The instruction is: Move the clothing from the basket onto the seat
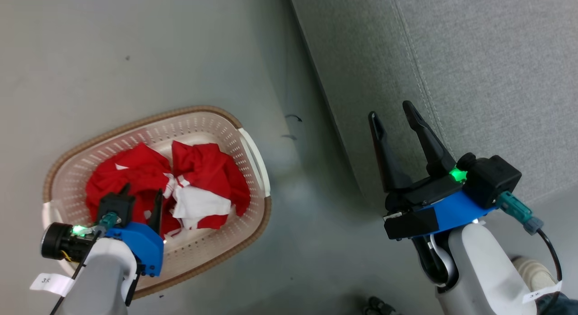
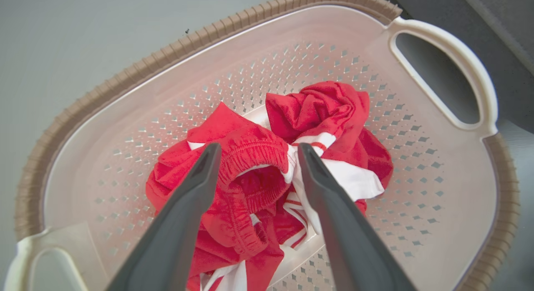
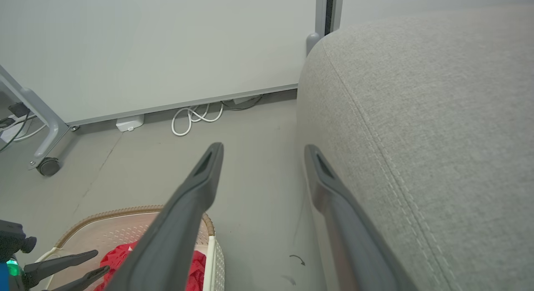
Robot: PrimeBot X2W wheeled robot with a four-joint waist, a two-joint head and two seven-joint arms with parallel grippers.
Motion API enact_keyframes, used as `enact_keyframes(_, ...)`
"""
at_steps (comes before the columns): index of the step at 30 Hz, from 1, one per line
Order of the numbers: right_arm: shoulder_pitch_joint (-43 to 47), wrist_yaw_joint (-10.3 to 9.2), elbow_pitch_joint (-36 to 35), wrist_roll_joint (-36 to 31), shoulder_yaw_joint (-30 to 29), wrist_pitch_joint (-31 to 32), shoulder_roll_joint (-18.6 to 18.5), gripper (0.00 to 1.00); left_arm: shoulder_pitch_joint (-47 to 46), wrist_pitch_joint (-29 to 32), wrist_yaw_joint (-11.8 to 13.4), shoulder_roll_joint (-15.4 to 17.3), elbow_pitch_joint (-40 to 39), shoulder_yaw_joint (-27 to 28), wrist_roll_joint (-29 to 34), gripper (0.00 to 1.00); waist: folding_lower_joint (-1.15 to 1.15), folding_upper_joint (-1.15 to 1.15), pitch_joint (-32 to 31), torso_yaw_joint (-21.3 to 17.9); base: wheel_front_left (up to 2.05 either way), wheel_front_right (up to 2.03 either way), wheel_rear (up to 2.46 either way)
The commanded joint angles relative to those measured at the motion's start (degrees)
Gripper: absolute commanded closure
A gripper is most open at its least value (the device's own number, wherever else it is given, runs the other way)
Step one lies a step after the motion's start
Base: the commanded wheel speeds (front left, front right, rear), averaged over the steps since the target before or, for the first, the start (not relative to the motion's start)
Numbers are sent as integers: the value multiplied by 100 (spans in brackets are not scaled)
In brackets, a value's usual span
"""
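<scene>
crumpled red fabric clothing (image 2: 250, 165): bright red, with white panels and thin red-and-white striped trim
oval plastic basket (image 2: 137, 111): cream-white walls patterned with rows of small diamond holes; ribbed brown rim; white handles
grey upholstered seat (image 1: 474, 57): mid-grey weave, paler double stitch line
floor (image 1: 113, 48): plain pale grey, a few dark marks
left pincer (image 2: 258, 147): dark grey fingers, blue mount
right pincer (image 1: 390, 109): black fingers, blue mount, green light
coiled cable (image 3: 196, 115): white

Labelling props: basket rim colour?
Brown, ribbed basket rim, clearest in left wrist view.
</scene>
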Motion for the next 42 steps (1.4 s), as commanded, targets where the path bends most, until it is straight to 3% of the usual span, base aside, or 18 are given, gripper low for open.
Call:
enact_keyframes(1,-122,3,-60,69,37,-21,-4,0,-189,21,23,92,151,-8,44,0,-2,0,360,-235,0,0,0)
enact_keyframes(9,-175,3,-147,287,123,-21,-4,0,-475,52,271,303,551,-30,89,0,-2,0,648,-401,0,0,0)
enact_keyframes(16,-216,3,-191,401,168,-21,-5,0,-728,23,729,446,660,2,117,0,-2,0,839,-475,0,0,0)
enact_keyframes(23,-242,3,-170,460,243,-21,-5,0,-935,6,772,478,742,-60,84,0,-2,0,927,-469,0,0,0)
enact_keyframes(24,-246,3,-168,458,252,-21,-5,0,-954,22,781,470,781,-38,56,7,-2,0,927,-466,0,0,0)
enact_keyframes(25,-244,3,-165,459,257,-21,-5,0,-978,32,782,459,813,-35,42,58,-2,0,924,-462,0,0,0)
enact_keyframes(26,-240,3,-160,456,261,-21,-5,0,-999,32,785,442,841,-43,40,100,-2,0,917,-457,0,0,0)
enact_keyframes(42,-217,3,-57,256,201,-21,-5,0,-1016,-8,558,131,1100,-171,-178,100,-2,0,615,-199,0,0,0)
